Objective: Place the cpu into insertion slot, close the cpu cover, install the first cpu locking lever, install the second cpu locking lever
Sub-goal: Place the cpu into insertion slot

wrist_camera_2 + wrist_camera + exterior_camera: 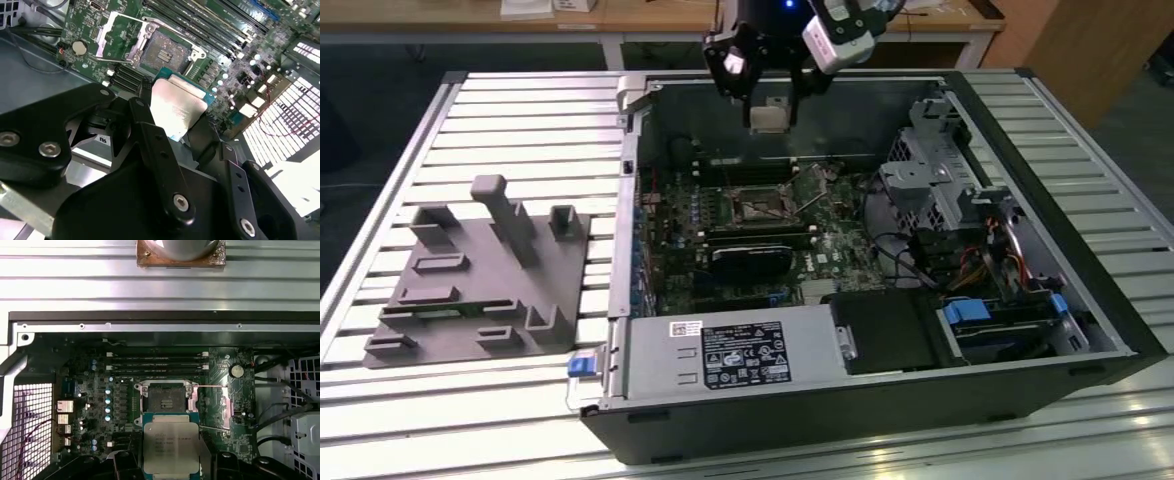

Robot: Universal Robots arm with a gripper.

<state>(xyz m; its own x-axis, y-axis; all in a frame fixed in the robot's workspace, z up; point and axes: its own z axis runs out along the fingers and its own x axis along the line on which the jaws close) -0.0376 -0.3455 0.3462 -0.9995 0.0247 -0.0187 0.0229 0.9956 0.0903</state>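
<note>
In the exterior view, the black jaws are gripping the small square grey-topped cpu (770, 118) by its edges above the open black computer case (854, 420), which is holding the silver-rimmed square insertion slot (758, 205). A grey moulded fixture (480, 280) is lying on the slatted metal table (520, 110), well apart from the insertion slot. In the second wrist view, the cpu (177, 105) is sitting clamped between the jaws, near the uncovered insertion slot (165, 52). In the first wrist view, the cpu (170, 445) is hanging just beside the insertion slot (165, 397), not in it.

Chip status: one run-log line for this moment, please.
end effector: shut on chip | chip: aloft, unseated | socket: empty | cover: open
</note>
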